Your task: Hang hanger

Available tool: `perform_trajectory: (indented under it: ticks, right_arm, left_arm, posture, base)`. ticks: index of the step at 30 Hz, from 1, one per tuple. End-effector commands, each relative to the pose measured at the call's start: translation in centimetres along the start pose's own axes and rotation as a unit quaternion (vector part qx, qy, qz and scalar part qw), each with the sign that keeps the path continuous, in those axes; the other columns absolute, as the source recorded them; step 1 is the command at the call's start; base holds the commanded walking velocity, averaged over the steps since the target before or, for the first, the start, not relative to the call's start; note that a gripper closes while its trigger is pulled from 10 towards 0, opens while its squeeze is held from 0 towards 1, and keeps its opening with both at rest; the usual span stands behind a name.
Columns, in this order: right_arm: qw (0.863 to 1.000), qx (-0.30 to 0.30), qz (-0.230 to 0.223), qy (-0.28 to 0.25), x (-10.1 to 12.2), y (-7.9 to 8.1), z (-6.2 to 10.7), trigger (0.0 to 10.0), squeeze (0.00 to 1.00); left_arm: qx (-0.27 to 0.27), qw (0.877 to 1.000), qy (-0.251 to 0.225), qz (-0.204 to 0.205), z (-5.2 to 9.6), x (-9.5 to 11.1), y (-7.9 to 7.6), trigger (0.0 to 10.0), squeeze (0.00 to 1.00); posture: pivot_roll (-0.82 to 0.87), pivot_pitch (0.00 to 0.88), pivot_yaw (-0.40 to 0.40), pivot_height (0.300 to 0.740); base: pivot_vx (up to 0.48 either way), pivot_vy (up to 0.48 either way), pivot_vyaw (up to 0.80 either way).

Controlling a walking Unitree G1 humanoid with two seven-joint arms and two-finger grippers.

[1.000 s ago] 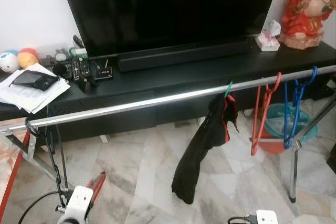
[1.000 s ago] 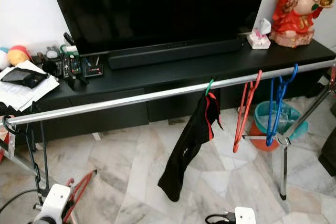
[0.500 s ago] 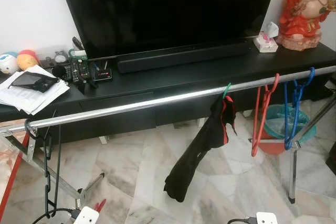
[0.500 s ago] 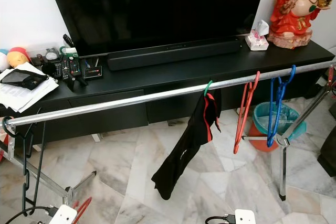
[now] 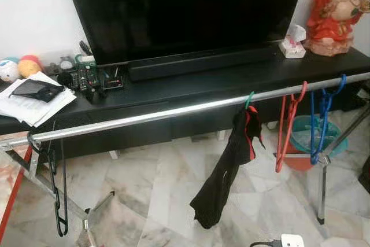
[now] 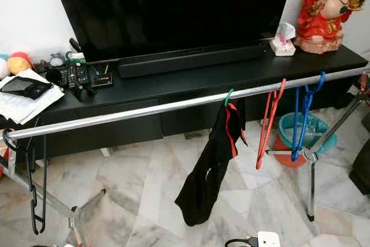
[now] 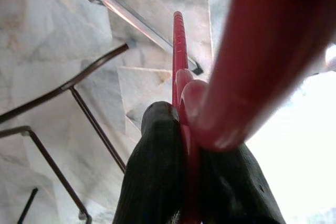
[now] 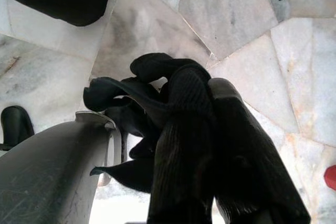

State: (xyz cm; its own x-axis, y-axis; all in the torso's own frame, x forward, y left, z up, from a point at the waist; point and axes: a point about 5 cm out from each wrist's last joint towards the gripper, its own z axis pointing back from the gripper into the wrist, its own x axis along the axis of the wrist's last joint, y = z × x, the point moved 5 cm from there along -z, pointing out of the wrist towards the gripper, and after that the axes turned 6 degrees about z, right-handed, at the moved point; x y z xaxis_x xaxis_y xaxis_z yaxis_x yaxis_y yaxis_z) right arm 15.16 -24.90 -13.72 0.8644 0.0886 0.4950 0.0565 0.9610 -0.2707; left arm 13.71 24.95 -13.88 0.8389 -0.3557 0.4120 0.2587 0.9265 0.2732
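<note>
A red hanger [image 7: 180, 51] is clamped between the black fingers of my left gripper [image 7: 181, 129], which is shut on it low over the marble floor; a thick red part of it looms close to the camera. A silver rail [image 5: 173, 111] runs across in front of me. On it hang a black hanger [image 5: 58, 201] at the far left, a black garment [image 5: 228, 172] on a green hook, another red hanger [image 5: 288, 128] and a blue hanger [image 5: 321, 120]. My right gripper [image 8: 205, 85] hangs shut above the floor, its white wrist block [image 5: 292, 240] at the lower edge.
Behind the rail stands a black TV console [image 5: 243, 79] with a large TV [image 5: 185, 10], soundbar, remotes, papers [image 5: 34, 99], a tissue pack and a red figurine [image 5: 338, 10]. A teal bucket [image 5: 303, 134] sits under the right end. Rail legs [image 5: 322, 189] stand on the marble floor.
My left wrist with the red hanger has dropped out of the bottom left of the head views. The black garment has swung a little. The black hanger has swung a little too.
</note>
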Motion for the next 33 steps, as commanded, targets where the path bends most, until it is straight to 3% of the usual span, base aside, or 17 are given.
perform_trajectory:
  ticks: [1,11,12,15,18,21,26,33]
  right_arm:
    - [1.0,0.001,0.003,0.001,0.0,0.1,0.0,10.0,0.0]
    - [1.0,0.003,0.003,0.0,0.1,0.2,0.0,10.0,0.0]
    - [1.0,0.005,0.003,0.001,0.1,0.2,0.0,10.0,0.0]
    - [1.0,0.007,0.003,0.005,0.0,0.2,-0.1,10.0,0.0]
    - [1.0,0.008,0.003,0.006,0.1,0.2,-0.1,10.0,0.0]
    - [1.0,0.012,0.003,0.006,0.1,0.4,-0.1,10.0,0.0]
    - [1.0,0.016,0.005,0.007,0.2,0.5,-0.1,10.0,0.0]
    - [1.0,0.019,0.017,0.009,0.1,0.7,-0.1,10.0,0.0]
  left_arm:
    - [-0.003,1.0,0.03,-0.001,0.1,-1.3,-0.4,10.0,0.0]
    - [-0.002,0.994,0.079,0.077,0.7,-4.3,-1.3,10.0,0.0]
    - [0.009,0.987,0.095,0.131,1.1,-5.6,-1.0,10.0,0.0]
    - [0.025,0.976,0.113,0.184,1.8,-7.3,-0.2,10.0,0.0]
    - [0.034,0.971,0.122,0.203,2.4,-8.6,0.5,10.0,0.0]
    - [0.052,0.965,0.134,0.217,3.4,-10.2,2.9,10.0,0.0]
    - [0.058,0.966,0.128,0.218,3.1,-9.3,4.4,10.0,0.0]
    - [0.047,0.968,0.107,0.221,1.5,-6.0,3.3,10.0,0.0]
  posture:
    - [0.1,0.0,0.008,0.732]
    - [0.09,0.0,0.007,0.732]
    - [0.09,0.0,0.003,0.732]
    - [0.09,0.0,0.001,0.732]
    - [0.1,0.0,-0.003,0.732]
    - [0.1,0.0,-0.006,0.732]
    - [0.09,0.0,-0.002,0.732]
    - [0.08,0.0,0.003,0.732]
  base:
    - [0.0,0.0,0.0]
    - [0.0,0.0,0.0]
    - [0.0,0.0,0.0]
    - [0.0,0.0,0.0]
    - [0.0,0.0,0.0]
    - [0.0,0.0,0.0]
    - [0.0,0.0,0.0]
    - [0.0,0.0,0.06]
